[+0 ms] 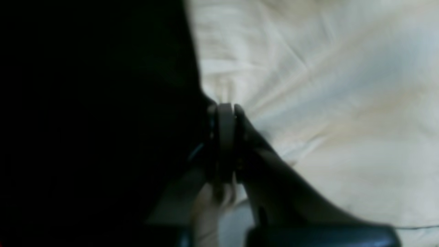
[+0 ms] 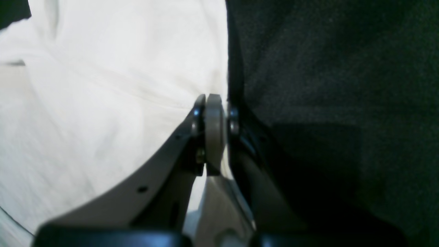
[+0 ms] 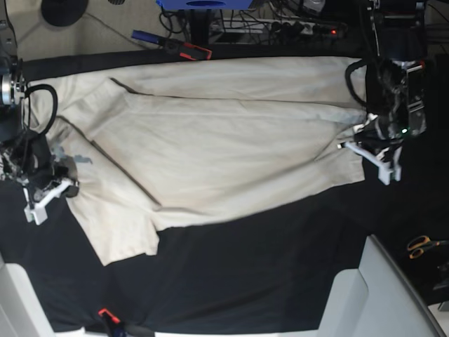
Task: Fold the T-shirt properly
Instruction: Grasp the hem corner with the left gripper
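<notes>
The cream T-shirt (image 3: 210, 140) lies spread and wrinkled across the black table cover (image 3: 245, 274), with one part folded over along its far side. My left gripper (image 3: 354, 145) sits at the shirt's right edge. In the left wrist view the T-shirt (image 1: 325, 85) fills the right half and the left gripper (image 1: 226, 113) is pressed shut on its edge, with cloth showing between the fingers lower down. My right gripper (image 3: 69, 186) is at the shirt's left edge. In the right wrist view the right gripper (image 2: 213, 103) is shut on the hem of the T-shirt (image 2: 103, 85).
Orange-handled scissors (image 3: 421, 246) lie on the cover at the far right. A white bin (image 3: 372, 295) stands at the front right corner. Blue and red tools (image 3: 172, 43) lie behind the shirt, and a red clip (image 3: 105, 314) holds the cover's front edge.
</notes>
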